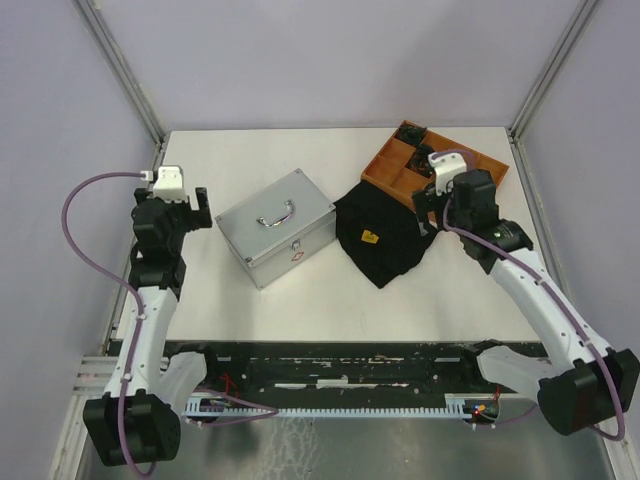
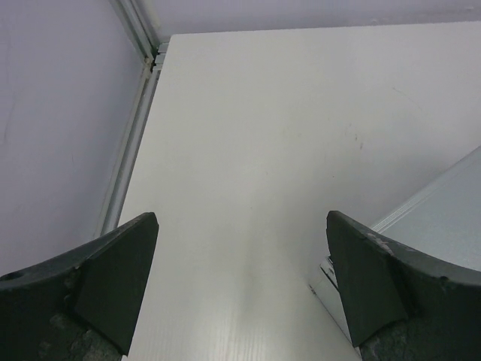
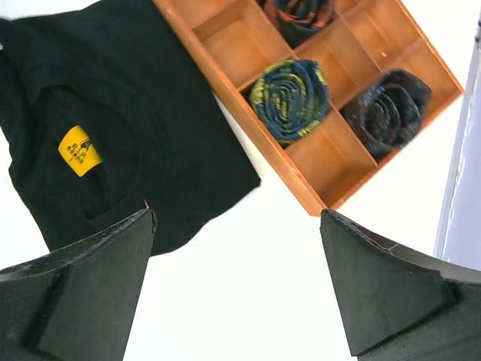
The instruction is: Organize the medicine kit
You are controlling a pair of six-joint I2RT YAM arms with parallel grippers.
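Note:
The medicine kit [image 1: 275,228] is a silver-grey metal case lying shut in the middle of the table, with a curved handle [image 1: 278,213] on its lid and a small red-and-white sticker on its front. My left gripper [image 1: 172,200] stands open just left of the case, with only bare table between its fingers. In the left wrist view [image 2: 240,286] a corner of the kit [image 2: 443,218] shows at the right edge. My right gripper [image 1: 450,195] hovers open over the table between a black garment and an orange tray, holding nothing [image 3: 237,286].
A black garment [image 1: 385,235] with a yellow label [image 3: 79,150] lies right of the case. An orange divided tray [image 1: 385,170] sits at the back right, holding rolled fabric items, one blue-and-yellow [image 3: 289,98] and one dark [image 3: 387,109]. Metal frame posts stand at the table's back corners.

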